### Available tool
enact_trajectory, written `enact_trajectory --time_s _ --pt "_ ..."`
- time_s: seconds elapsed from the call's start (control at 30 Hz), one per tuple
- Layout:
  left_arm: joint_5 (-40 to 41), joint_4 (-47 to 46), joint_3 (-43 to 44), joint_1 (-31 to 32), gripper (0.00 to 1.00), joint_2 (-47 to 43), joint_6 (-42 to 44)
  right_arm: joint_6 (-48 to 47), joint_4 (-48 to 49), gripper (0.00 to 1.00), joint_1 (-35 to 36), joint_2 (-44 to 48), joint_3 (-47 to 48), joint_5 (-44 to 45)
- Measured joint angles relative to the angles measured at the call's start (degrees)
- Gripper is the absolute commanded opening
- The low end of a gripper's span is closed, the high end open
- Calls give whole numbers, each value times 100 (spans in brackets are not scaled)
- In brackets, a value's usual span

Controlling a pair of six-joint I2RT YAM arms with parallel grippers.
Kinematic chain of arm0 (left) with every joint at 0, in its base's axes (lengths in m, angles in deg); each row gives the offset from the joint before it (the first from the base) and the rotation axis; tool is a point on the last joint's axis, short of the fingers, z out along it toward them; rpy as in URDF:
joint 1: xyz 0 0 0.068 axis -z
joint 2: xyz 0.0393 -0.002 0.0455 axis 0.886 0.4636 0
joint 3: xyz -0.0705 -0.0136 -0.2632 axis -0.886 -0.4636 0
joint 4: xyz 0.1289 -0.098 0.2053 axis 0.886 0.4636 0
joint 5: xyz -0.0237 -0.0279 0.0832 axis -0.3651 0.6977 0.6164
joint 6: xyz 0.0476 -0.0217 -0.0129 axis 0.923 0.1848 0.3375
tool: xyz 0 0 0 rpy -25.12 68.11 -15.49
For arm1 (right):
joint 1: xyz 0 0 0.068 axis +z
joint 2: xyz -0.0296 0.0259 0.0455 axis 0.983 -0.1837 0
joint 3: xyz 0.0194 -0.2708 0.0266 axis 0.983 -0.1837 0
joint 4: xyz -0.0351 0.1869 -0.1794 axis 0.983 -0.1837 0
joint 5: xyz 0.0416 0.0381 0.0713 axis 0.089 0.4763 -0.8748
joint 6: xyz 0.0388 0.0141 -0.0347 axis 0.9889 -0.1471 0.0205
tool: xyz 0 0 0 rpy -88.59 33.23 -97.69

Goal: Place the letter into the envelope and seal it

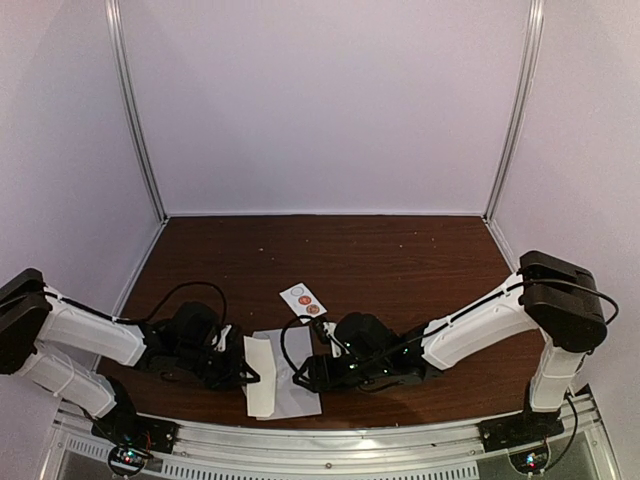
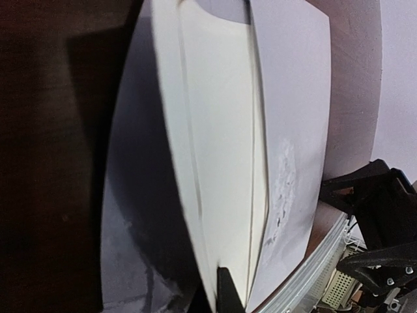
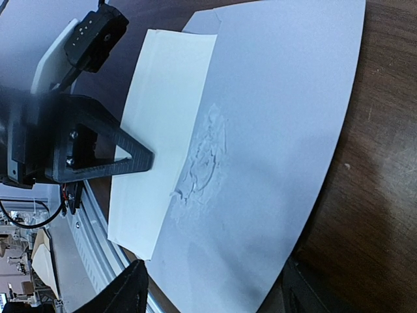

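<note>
The envelope lies flat at the table's near edge between the two arms, its long axis running from near to far. The cream letter lies lengthwise over its left side. The left claw is pinched shut on the letter's edge, and the right claw hangs spread wide over the envelope's right part.

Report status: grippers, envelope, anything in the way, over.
Left gripper shut, tip at edge of letter. Right gripper open over envelope. Letter exposed along its side, not sealed. Sticker strip beyond, apart.
</note>
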Motion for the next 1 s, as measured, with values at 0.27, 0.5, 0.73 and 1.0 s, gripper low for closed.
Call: enact_trajectory --time_s 0.27,0.5,0.73,1.0 --pt "-76 -142 55 0 0 175 122 -2 -4 71 0 -2 9 -4" --pt "-118 -317 160 0 0 387 177 -2 -4 70 0 -15 22 -4" --pt "-179 -442 249 0 0 584 214 -4 -4 70 0 -15 24 -4" --pt "-212 -365 479 0 0 767 334 -7 -9 70 0 -15 24 0"
